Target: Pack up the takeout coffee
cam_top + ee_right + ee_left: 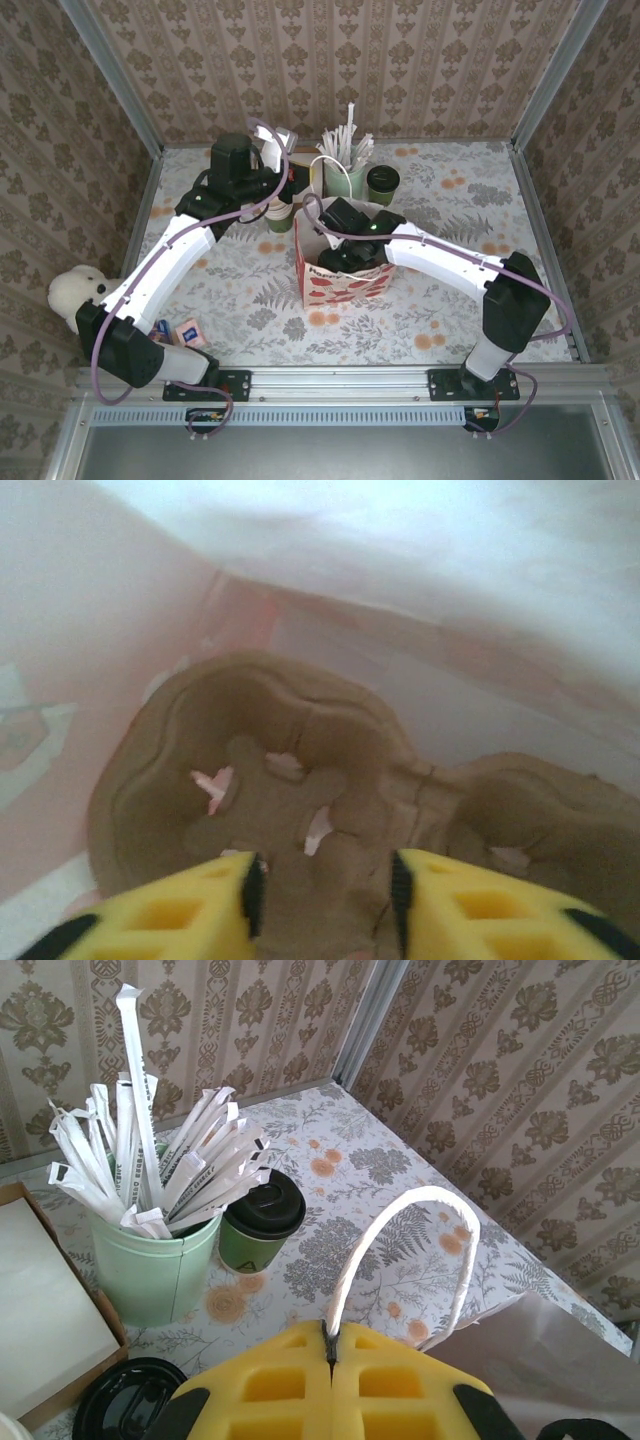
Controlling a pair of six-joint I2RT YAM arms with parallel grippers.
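Underneath everything, a desk (450,300) covered in a fern-and-flower cloth. Near its middle, upright and open-topped, a white paper bag (340,285) with red printing. Reaching down into that bag from the right, the right arm (450,262). Seen from its wrist, a brown moulded cup tray (300,780) on the bag's floor, with the right hand (325,885) just above it, fingers spread and nothing between them. At the desk's left edge, a cream plush toy (75,295). Behind the bag, a pale mint cup (155,1260) crammed with white wrapped straws (190,1170). Just to the right of that cup, upright on the desk and outside the bag, the takeout coffee (260,1220): dark green, black lid on, touched by neither hand. At the bag's back left rim, the left hand (330,1345), pressed together on the bag's white handle (400,1210), loop arching up beyond the fingers. Near the mint cup in the left wrist view, a loose black lid (125,1395). Close to the base of the left arm (170,260), a few small packets (187,333).
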